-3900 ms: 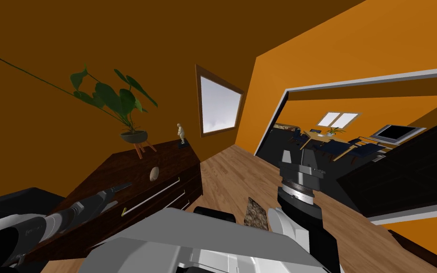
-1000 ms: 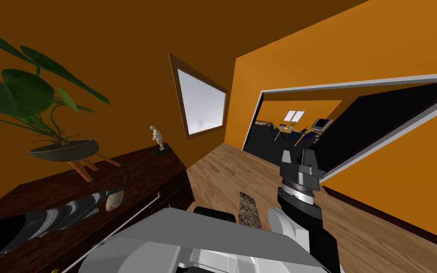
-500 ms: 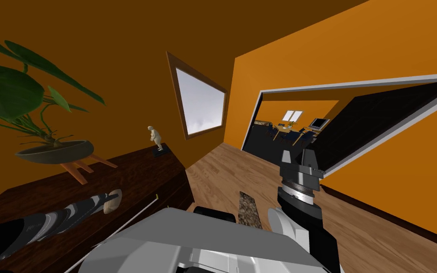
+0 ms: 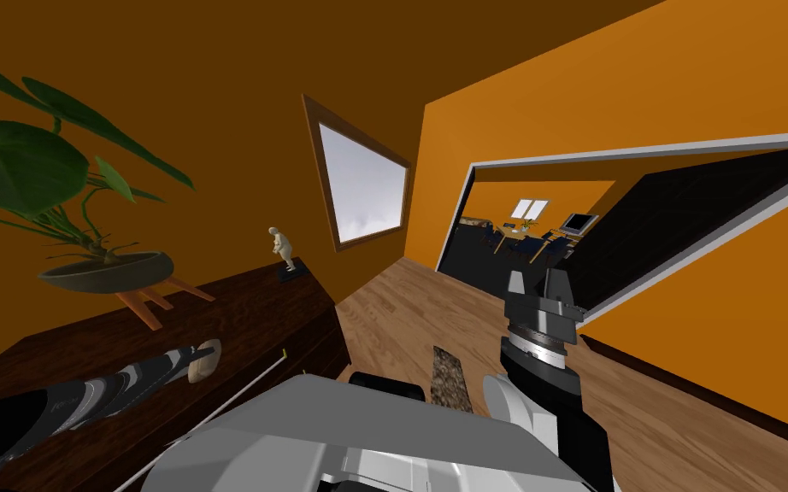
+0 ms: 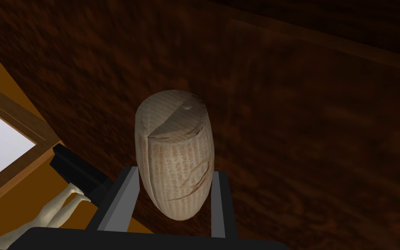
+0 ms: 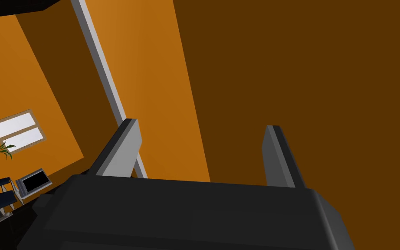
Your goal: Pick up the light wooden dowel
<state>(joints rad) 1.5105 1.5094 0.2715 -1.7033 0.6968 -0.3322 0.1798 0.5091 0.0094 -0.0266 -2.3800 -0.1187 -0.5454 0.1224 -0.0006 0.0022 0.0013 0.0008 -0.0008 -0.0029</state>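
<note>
dark wooden top [image 5: 303,130], dowel [image 5: 175,152] between left fingers [image 5: 119,199]

No legible text, label, brand, number or sign appears; a faint marking on the left forearm [image 4: 67,401], lower left, cannot be read.

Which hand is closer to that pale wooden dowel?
Left. The left gripper grips the dowel by its sides, above the cabinet; the right gripper is open over the floor, far from it.
</note>
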